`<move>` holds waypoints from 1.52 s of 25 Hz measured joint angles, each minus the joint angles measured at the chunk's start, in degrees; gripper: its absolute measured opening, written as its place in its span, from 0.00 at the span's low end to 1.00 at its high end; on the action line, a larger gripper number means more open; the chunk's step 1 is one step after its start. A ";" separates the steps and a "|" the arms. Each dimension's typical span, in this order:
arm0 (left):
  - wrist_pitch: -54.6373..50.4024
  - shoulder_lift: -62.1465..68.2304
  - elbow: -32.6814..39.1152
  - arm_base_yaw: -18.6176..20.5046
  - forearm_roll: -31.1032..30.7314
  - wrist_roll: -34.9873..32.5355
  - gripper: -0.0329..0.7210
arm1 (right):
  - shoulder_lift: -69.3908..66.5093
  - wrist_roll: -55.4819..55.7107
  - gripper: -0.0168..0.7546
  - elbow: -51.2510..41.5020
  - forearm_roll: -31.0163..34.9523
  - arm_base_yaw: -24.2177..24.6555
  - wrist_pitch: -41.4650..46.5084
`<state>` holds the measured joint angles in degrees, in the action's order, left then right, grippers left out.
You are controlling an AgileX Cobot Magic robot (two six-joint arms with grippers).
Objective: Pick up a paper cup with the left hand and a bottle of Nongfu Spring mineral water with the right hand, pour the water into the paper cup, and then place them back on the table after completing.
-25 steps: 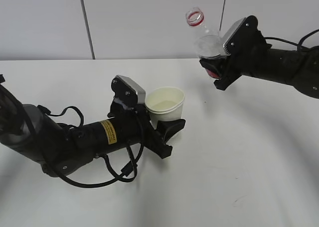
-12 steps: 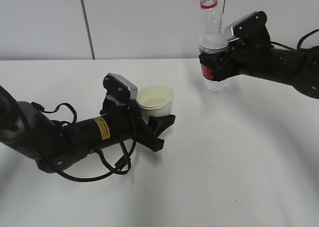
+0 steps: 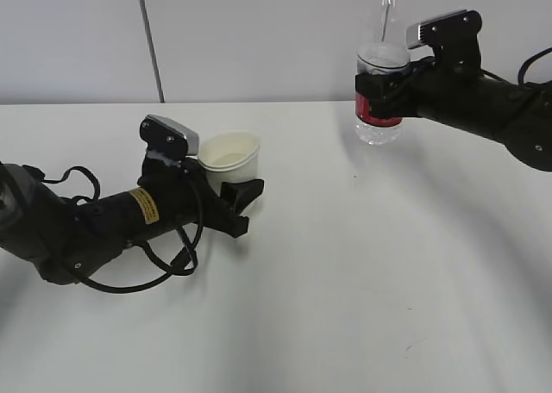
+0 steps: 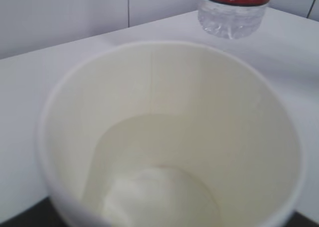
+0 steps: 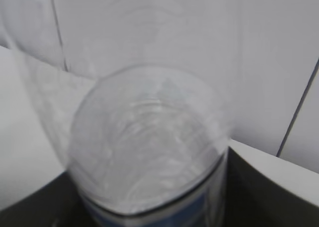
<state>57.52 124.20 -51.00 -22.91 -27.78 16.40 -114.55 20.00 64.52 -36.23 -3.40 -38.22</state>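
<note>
The white paper cup [image 3: 231,160] stands upright in my left gripper [image 3: 237,190], which is shut on it low over the table [image 3: 345,272] at the left. Looking down from the left wrist, the paper cup [image 4: 164,137] fills the view, with liquid pooled at its bottom. My right gripper [image 3: 384,96] is shut on the clear bottle [image 3: 380,126], held upright above the table at the back right; its open red-ringed neck reaches the picture's top edge. Water shows in the bottle's lower part. The bottle [image 5: 149,137] fills the right wrist view, blurred, and its base [image 4: 230,15] shows beyond the cup in the left wrist view.
A grey panelled wall [image 3: 259,40] runs behind the table. Black cables [image 3: 147,268] loop from the left arm onto the tabletop. Bare white tabletop lies between the two arms and toward the front.
The right gripper has tipped the bottle back from tilted to upright and carried it right and up. The left arm has drawn the cup left and lower toward the table.
</note>
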 joint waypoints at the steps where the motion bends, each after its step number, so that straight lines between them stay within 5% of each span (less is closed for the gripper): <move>1: 0.00 0.00 0.00 0.49 0.00 0.00 0.56 | 0.00 0.61 0.56 0.00 0.33 0.00 -0.43; 28: -0.10 0.77 0.00 10.91 8.13 -4.35 0.56 | -5.21 3.46 0.56 0.00 1.88 0.00 -5.50; 38: 2.97 6.01 -1.38 11.65 9.06 -4.53 0.56 | -5.21 3.46 0.56 0.00 1.88 0.00 -5.61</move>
<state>60.49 130.21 -52.38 -11.26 -18.72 11.87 -119.76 23.46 64.52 -34.35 -3.40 -43.83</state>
